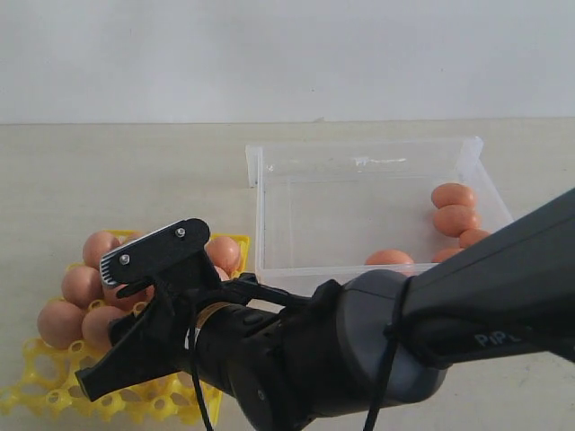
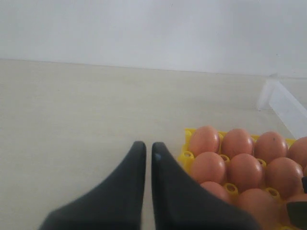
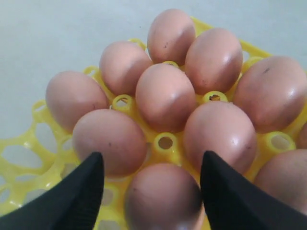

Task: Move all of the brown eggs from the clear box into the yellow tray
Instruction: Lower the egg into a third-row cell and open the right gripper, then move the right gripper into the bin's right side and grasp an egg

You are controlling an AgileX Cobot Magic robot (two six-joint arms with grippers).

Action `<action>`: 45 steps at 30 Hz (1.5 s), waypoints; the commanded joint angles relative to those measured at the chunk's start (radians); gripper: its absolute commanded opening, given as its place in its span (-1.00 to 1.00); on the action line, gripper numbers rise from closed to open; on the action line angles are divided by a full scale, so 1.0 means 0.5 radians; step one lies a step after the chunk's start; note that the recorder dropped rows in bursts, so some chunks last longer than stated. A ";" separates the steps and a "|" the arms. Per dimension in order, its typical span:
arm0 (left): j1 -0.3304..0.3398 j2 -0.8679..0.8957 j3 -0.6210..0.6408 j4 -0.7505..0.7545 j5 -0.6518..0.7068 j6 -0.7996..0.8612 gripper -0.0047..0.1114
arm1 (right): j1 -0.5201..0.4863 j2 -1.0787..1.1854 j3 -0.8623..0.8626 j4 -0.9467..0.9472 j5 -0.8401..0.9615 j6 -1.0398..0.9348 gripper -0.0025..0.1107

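Finds the right gripper (image 3: 152, 155) spread wide just above the yellow tray (image 3: 252, 48), with 1 of the brown eggs (image 3: 163, 196) low between the 2 black fingers (image 3: 76, 201). Sees that egg seated in a cup, with a sliver of gap on one side and the other finger at or against the shell; cannot tell about contact there. Counts about 10 eggs in the tray in the right wrist view, packed side by side in neighbouring cups, with yellow pegs showing between them and open lattice cups along one edge. Places the right arm (image 1: 404, 332) across the front of the exterior view, stretched from the right over to the tray at the lower left on the tabletop (image 1: 108, 180). Finds the left gripper (image 2: 148, 144) pressed together, only a thin slit between its tips, pinching nothing, well above the tabletop just beside a corner of the tray. Notes the clear box (image 1: 260, 215) just beside the tray, to its right and further back in the exterior view, upright and open-topped. Counts 5 more brown eggs (image 1: 455, 219) inside it, clustered toward the right-hand wall and near corner, the lowest ones partly hidden behind the arm.
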 commanded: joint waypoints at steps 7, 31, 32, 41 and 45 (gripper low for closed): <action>-0.013 -0.007 0.008 0.011 -0.014 0.000 -0.85 | -0.021 -0.241 -0.008 0.000 -0.049 -0.251 0.02; -0.013 -0.007 0.008 0.011 -0.014 0.000 -0.85 | -1.593 -0.567 -0.336 2.006 -0.005 -3.600 -0.62; -0.013 -0.007 0.008 0.011 -0.014 0.000 -0.85 | -1.598 -0.567 -0.370 1.961 -0.196 -3.548 -0.62; -0.013 -0.007 0.008 0.011 -0.014 0.000 -0.85 | -1.702 -0.594 -0.676 0.908 -1.257 -1.909 -0.62; -0.013 -0.007 0.008 0.011 -0.014 0.000 -0.85 | -1.685 -0.725 -0.766 0.748 -0.521 -1.760 -0.70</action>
